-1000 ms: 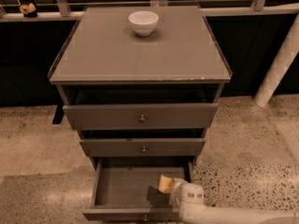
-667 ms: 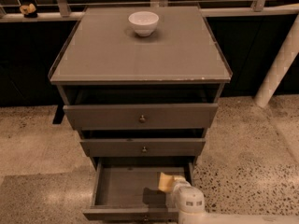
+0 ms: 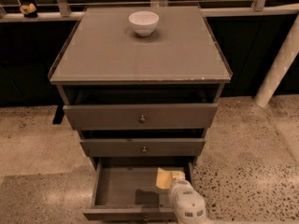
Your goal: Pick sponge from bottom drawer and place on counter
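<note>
No text, brand, number or sign can be read. The only candidate is a small dark marking on the white wrist housing (image 3: pixel 189 213) of the arm, and its characters are illegible. This housing lies directly behind the hand (image 3: pixel 178 176), which is at the right rear of the open bottom drawer (image 3: pixel 117 192), holding the sponge (image 3: pixel 162 178). The counter (image 3: pixel 140 55) and the white bowl (image 3: pixel 143 22) standing on it show plain surfaces.
</note>
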`<action>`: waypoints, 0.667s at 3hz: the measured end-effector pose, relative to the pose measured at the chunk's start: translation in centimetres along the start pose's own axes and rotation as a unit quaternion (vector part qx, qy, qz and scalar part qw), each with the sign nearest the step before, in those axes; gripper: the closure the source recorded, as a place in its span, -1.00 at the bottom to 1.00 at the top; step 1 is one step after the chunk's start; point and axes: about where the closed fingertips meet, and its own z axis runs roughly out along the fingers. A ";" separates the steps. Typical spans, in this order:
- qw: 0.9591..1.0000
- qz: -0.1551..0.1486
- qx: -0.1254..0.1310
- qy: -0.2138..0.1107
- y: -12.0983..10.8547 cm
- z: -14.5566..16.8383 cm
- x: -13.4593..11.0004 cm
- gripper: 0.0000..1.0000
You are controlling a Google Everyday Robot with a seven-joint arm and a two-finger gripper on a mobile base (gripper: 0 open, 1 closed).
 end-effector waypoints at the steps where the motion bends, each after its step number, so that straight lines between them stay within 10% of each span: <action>1: 1.000 -0.005 -0.008 0.006 0.2 0.4 -0.1 1.00; 2: 0.999 -0.028 0.027 0.021 -1.9 -2.0 -0.9 1.00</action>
